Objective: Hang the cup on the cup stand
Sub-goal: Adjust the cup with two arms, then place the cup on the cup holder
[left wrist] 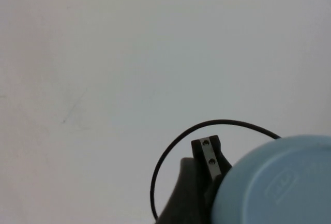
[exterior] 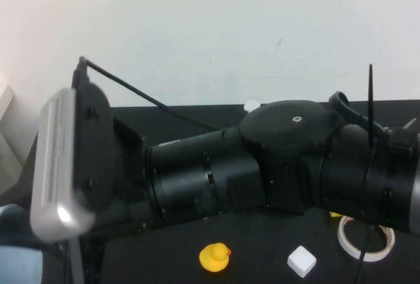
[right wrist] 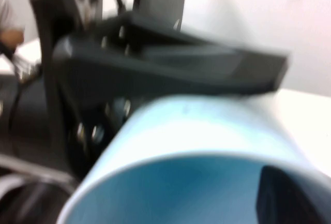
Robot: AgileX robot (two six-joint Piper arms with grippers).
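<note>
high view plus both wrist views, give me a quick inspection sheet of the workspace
surface: black table, largely hidden by an arm
job's things: cup between both grippers; cup stand only a white tip seen
clutter: yellow duck, white cube, tape roll
grippers: left gripper beside the cup's base; right gripper at its rim
cables: black cable looping by the left gripper
surroundings: white wall

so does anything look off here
Yes: the right arm stretches across the high view and hides most of the table, and the cup stand shows only a white tip. The cup appears raised off the table, with the right tool at its rim and the left tool beside its base.
</note>
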